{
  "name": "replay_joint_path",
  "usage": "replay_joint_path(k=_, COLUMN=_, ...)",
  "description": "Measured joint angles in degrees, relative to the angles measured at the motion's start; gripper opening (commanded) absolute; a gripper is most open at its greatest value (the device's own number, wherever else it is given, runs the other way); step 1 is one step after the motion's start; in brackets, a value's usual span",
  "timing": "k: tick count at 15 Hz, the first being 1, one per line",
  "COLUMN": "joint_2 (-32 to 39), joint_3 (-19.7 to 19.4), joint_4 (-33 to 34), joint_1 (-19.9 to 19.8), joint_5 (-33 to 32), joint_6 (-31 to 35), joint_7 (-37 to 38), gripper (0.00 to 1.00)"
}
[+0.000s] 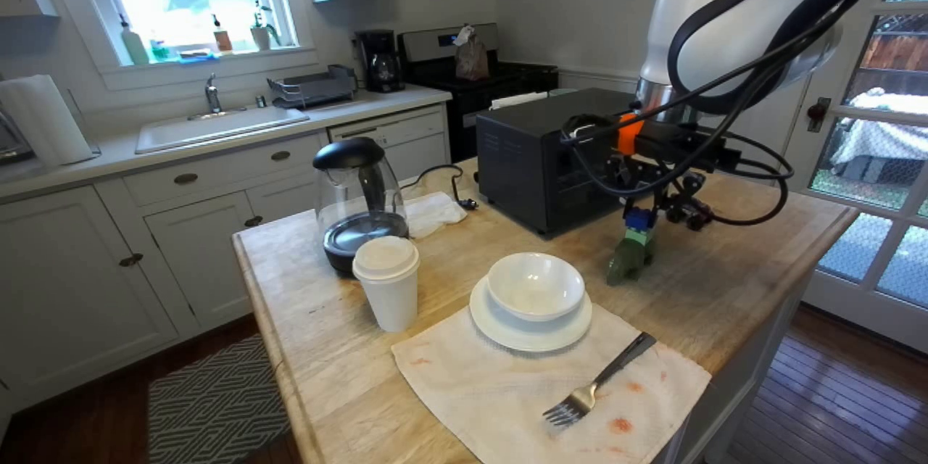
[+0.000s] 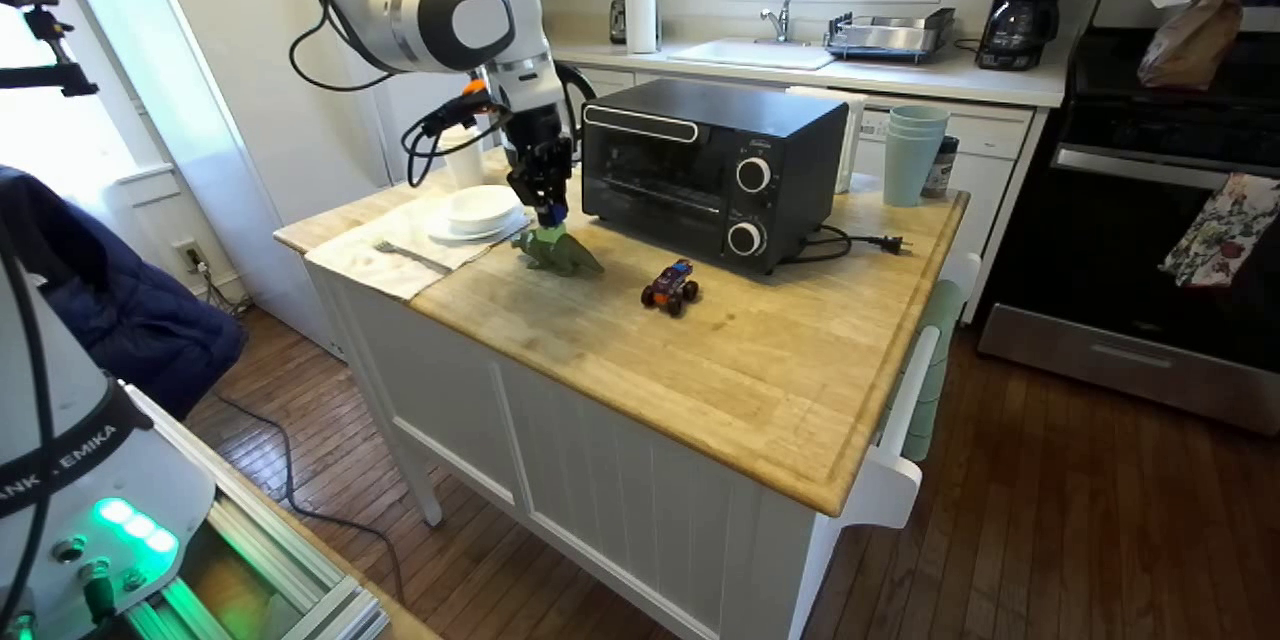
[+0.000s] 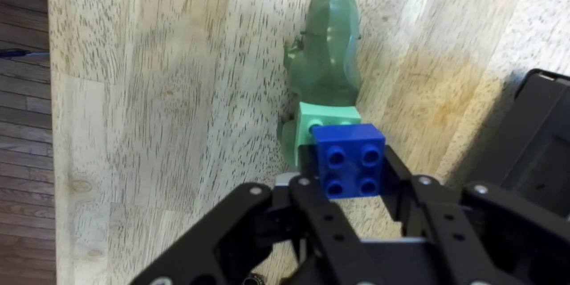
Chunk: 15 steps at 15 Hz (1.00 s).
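My gripper (image 3: 350,164) is clamped around a blue block (image 3: 348,160). Below me stands the toy dinosaur (image 3: 331,53), the pale green studded piece (image 3: 331,112) on its back just under the block; whether they touch cannot be determined. The dinosaur's long axis runs roughly parallel to the tabletop edge (image 3: 55,142) at my left in the wrist view. The toaster oven (image 3: 534,142) limits clearance at my right. In an exterior view, the toy truck (image 2: 671,288) stands past the dinosaur's tail.
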Motion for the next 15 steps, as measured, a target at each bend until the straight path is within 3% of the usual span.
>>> replay_joint_path(k=4, joint_2=-0.5, joint_3=-0.8, joint_4=-0.3, joint_1=0.5, joint_5=-2.6, joint_6=0.0, joint_7=0.9, gripper=0.12)
replay_joint_path(k=15, joint_2=-0.6, joint_3=-0.6, joint_4=-0.8, joint_1=0.7, joint_5=-2.4, joint_6=0.0, joint_7=1.6, gripper=0.12)
